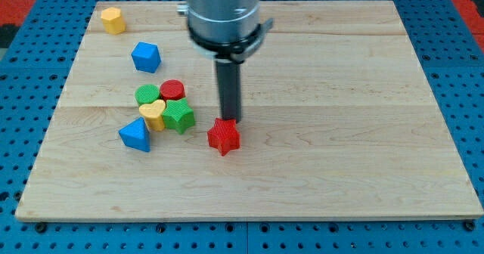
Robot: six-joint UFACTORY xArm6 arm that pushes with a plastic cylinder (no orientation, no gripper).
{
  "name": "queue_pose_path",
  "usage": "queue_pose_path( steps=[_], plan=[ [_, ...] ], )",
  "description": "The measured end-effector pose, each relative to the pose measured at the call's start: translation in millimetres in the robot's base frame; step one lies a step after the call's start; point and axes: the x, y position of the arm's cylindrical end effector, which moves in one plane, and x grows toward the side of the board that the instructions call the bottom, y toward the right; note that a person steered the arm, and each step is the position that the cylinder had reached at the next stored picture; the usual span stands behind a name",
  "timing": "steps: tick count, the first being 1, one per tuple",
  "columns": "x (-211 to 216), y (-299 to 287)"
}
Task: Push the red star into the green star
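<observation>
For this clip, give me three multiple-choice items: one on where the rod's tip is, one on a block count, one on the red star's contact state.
1. My tip is: A) at the red star's top edge B) beside the yellow block C) off the board
2. Blue blocks on the board: A) one B) two C) three
3. The red star and the green star are: A) touching B) stacked C) apart

A: the rod ends just above the red star.
B: one blue block up top, another lower left.
C: bare wood shows between them.
</observation>
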Motion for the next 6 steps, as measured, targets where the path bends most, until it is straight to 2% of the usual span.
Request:
queue_pose_path(
  steps=[1, 2, 3, 5, 6],
  plan=[
    [19, 38],
    [44, 5],
    [49, -30],
    [78, -65],
    [68, -105]
  ],
)
